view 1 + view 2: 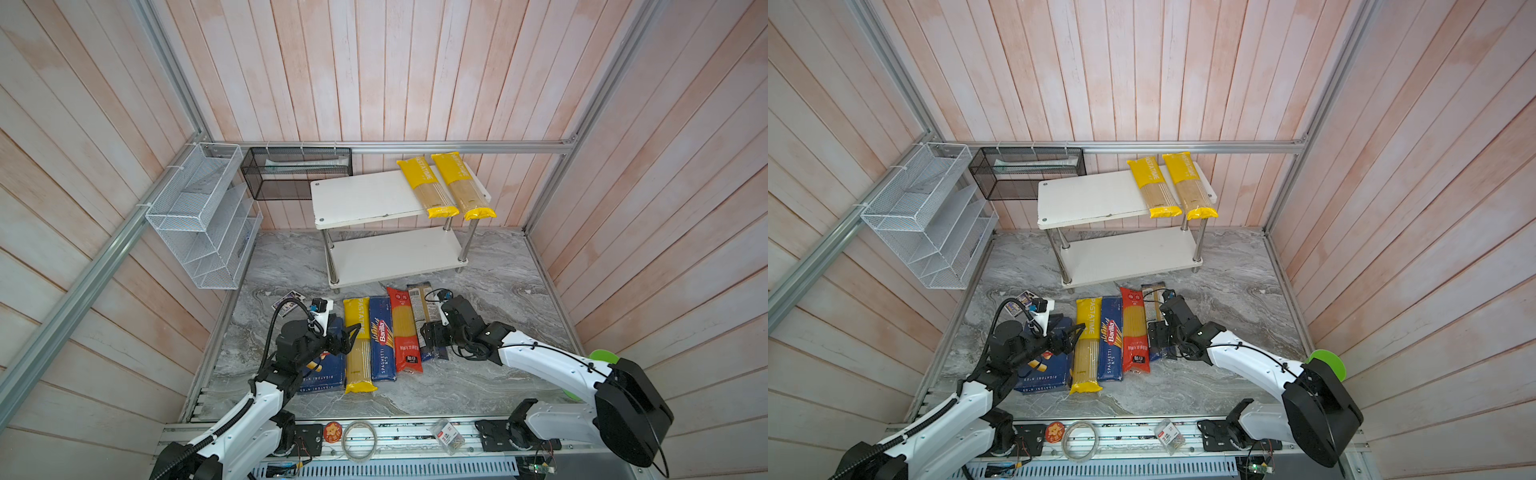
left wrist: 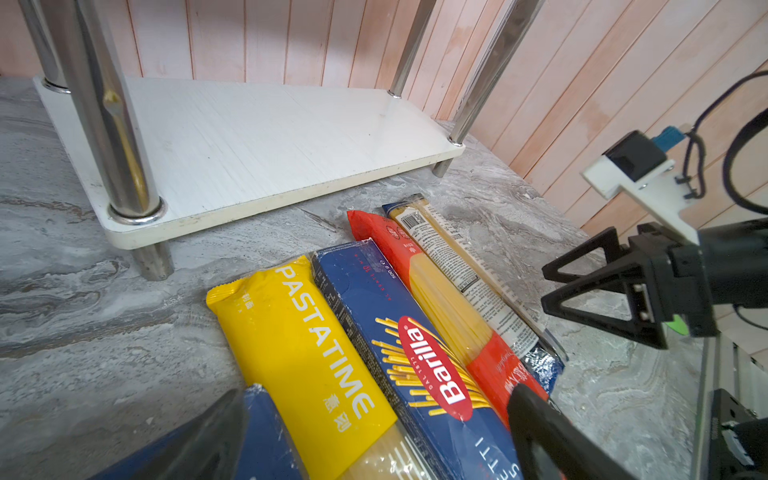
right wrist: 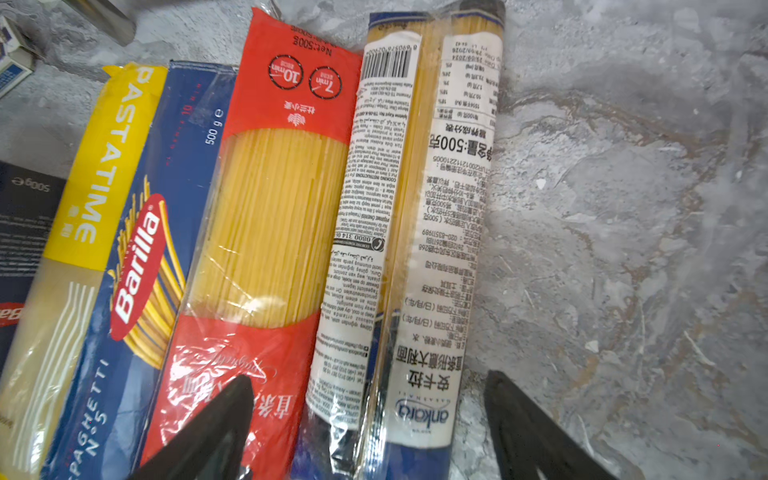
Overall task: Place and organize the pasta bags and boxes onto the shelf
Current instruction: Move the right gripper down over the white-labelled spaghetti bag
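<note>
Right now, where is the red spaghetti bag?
In both top views the red spaghetti bag lies flat on the marble tabletop before the shelf, mid-row, between the narrow Barilla box and the white-labelled bag.

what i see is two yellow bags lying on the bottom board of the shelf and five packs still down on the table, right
Not quite. The two yellow bags lie on the top board of the shelf, not the bottom board, as both top views show. Five packs are indeed still on the table.
</note>
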